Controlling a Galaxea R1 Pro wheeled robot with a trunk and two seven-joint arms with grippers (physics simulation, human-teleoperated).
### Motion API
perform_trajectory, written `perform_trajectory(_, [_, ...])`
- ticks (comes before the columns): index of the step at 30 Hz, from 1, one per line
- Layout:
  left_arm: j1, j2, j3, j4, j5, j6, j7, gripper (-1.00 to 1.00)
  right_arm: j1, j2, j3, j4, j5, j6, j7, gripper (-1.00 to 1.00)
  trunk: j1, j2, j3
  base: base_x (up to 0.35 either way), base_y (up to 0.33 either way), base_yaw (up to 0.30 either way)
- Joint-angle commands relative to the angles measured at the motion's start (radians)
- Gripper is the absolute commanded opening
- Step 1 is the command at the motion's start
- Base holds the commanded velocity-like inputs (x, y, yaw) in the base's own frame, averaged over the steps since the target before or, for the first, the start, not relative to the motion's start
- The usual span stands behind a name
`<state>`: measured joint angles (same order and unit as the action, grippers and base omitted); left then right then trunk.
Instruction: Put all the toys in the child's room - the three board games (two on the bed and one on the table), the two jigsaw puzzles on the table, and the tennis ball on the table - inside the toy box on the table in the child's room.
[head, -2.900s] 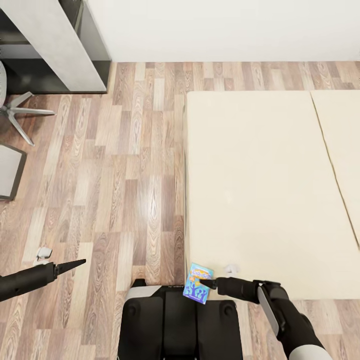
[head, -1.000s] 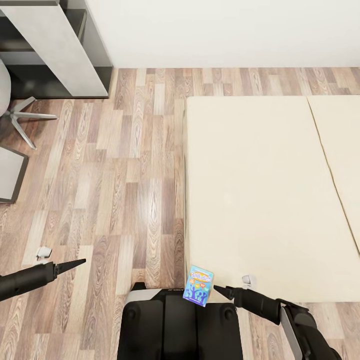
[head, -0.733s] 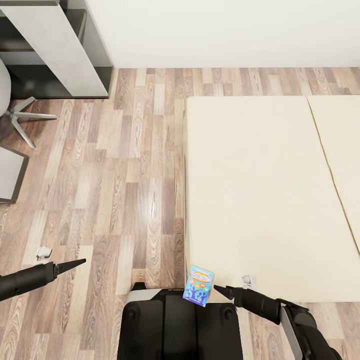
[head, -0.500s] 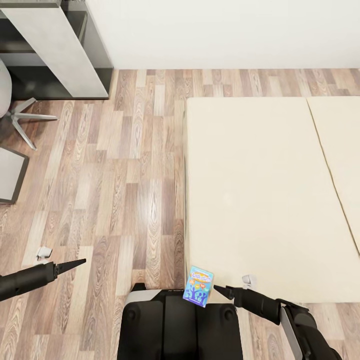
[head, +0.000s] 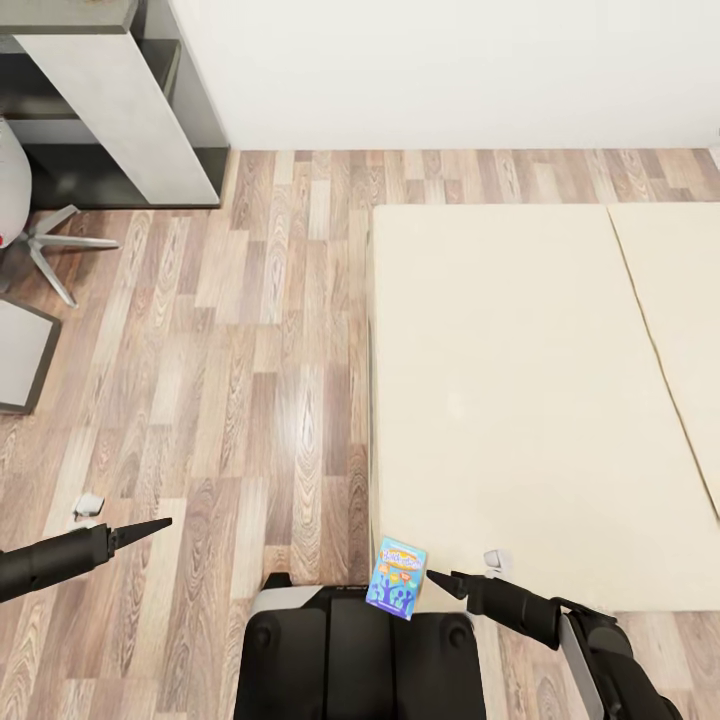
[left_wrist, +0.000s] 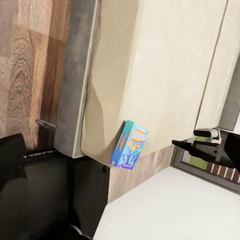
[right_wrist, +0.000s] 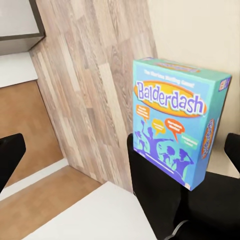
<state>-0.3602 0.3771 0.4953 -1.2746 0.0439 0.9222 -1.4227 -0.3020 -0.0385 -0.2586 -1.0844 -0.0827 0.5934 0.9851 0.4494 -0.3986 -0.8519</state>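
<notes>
My right fingertips (right_wrist: 232, 145) run off the frame edges beside the Balderdash box (right_wrist: 177, 120), so whether they are apart from it stays unclear.

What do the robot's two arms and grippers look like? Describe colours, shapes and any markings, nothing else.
Both arms are matte black tubes that taper forward. The left gripper ends in slim, pointed black fingers, with a small white-grey block beside its forearm. The right gripper has the same narrow black point, also with a small white-grey block, and further back a light grey band at a joint. I can make out no cables or lettering.
</notes>
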Motion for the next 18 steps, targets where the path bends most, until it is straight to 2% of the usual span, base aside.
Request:
perform_trajectory(1, [0.000, 0.000, 0.000, 0.000, 0.001, 0.010, -0.003, 1.00, 0.000, 0.000, -0.001, 0.000, -0.006, 0.008, 0.001, 1.00, 0.001, -0.001, 0.001, 0.000, 0.000, 0.000])
perform_trajectory(18, [0.000, 0.000, 0.000, 0.000, 0.001, 0.010, -0.002, 1.00, 0.000, 0.002, 0.001, 0.000, -0.006, 0.007, 0.001, 1.00, 0.001, -0.001, 0.028, 0.000, 0.000, 0.000])
